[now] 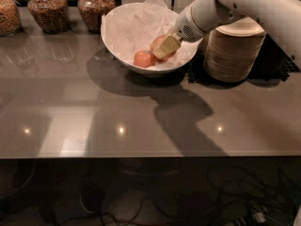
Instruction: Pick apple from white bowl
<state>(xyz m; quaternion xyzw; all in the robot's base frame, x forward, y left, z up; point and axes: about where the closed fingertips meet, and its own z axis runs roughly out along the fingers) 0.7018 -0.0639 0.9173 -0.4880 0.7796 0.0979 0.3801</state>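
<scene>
The large white bowl (115, 41), lined with crinkled white paper, stands at the back middle of the grey table. Two reddish-orange apples lie in it: one at the front (142, 59) and one further right and back (158, 42). My gripper (166, 46), beige at its tip on a white arm reaching in from the upper right, is inside the bowl. It sits right against the right-hand apple and covers part of it. The front apple lies just left of the gripper, apart from it.
A stack of small cream disposable bowls (233, 53) stands on a black mat (282, 62) just right of the white bowl. Three glass jars of grains (46, 11) line the back left. The table's front edge (141, 155) has cables on the floor below it.
</scene>
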